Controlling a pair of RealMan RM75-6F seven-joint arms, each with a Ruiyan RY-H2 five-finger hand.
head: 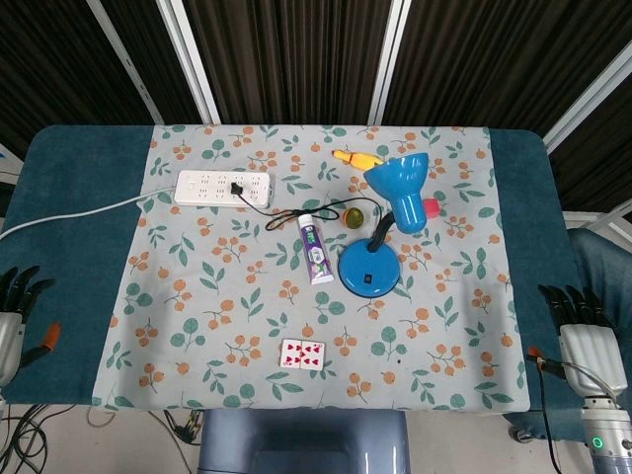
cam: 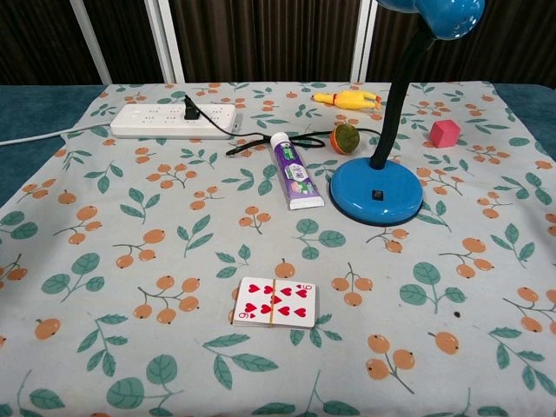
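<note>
Left hand [head: 14, 308] lower left, right hand [head: 583, 331] lower right, both empty with fingers spread, red-hearts playing card deck [head: 302, 354] bottom centre of floral-cloth surface [head: 197, 296], blue desk lamp [head: 380, 232] above it.

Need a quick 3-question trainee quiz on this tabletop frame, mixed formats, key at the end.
1. True or false: the lamp is plugged into the power strip.
2. What lies nearest the front table edge? A) toothpaste tube B) playing cards C) pink cube
3. Fill in: both the left hand and the right hand hold ____.

Key
1. True: its black cord runs to a plug in the strip.
2. B
3. Nothing; each sits at a table side, fingers apart.
</note>
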